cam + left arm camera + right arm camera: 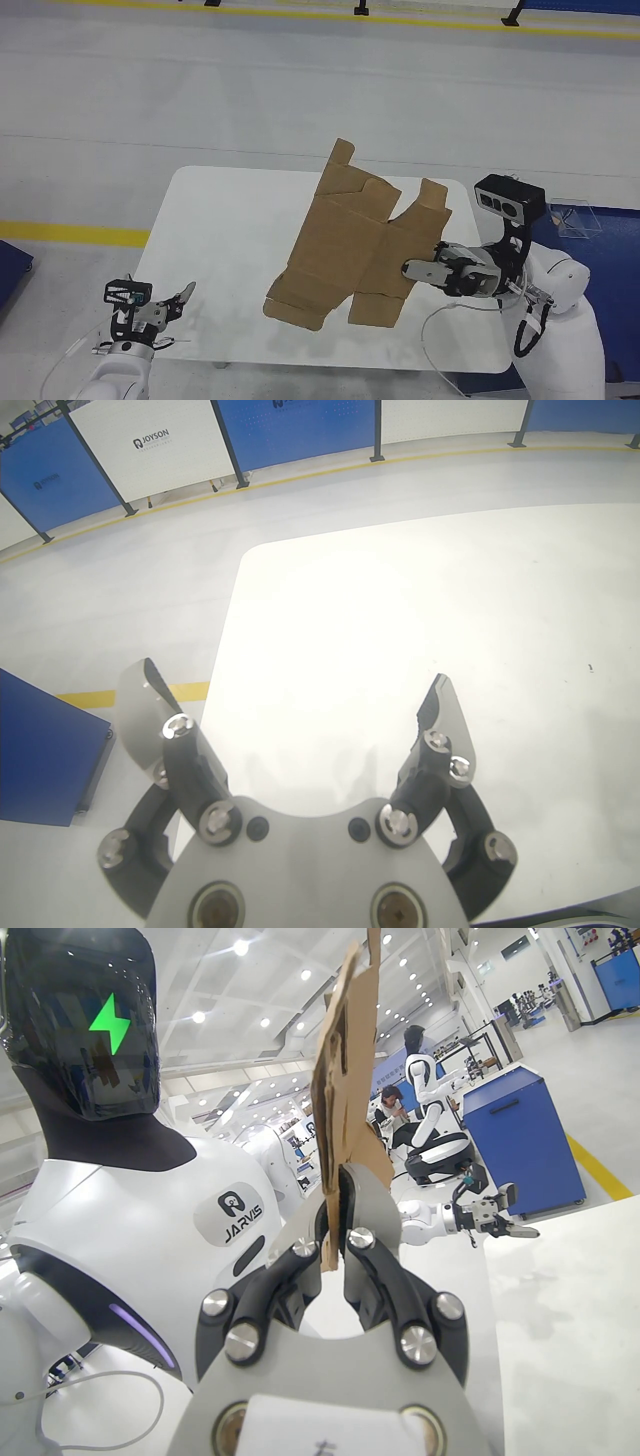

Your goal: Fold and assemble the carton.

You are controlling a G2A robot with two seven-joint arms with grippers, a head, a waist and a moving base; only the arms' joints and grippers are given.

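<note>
A flat, unfolded brown carton [358, 240] hangs tilted above the middle of the white table [220, 230]. My right gripper [412, 269] is shut on its right edge, near the table's right side. In the right wrist view the carton [345, 1078] stands edge-on, pinched between the two fingers [370, 1198] of my right gripper [334, 1208]. My left gripper [186, 292] is open at the table's near left corner, well apart from the carton. The left wrist view has my left gripper [295, 695] with its fingers spread over bare table [380, 610], nothing between them.
A blue cabinet [45, 750] stands on the floor off the table's left edge. A clear plastic holder [572, 215] sits beyond the table's right edge. Yellow floor lines run to the left and at the back.
</note>
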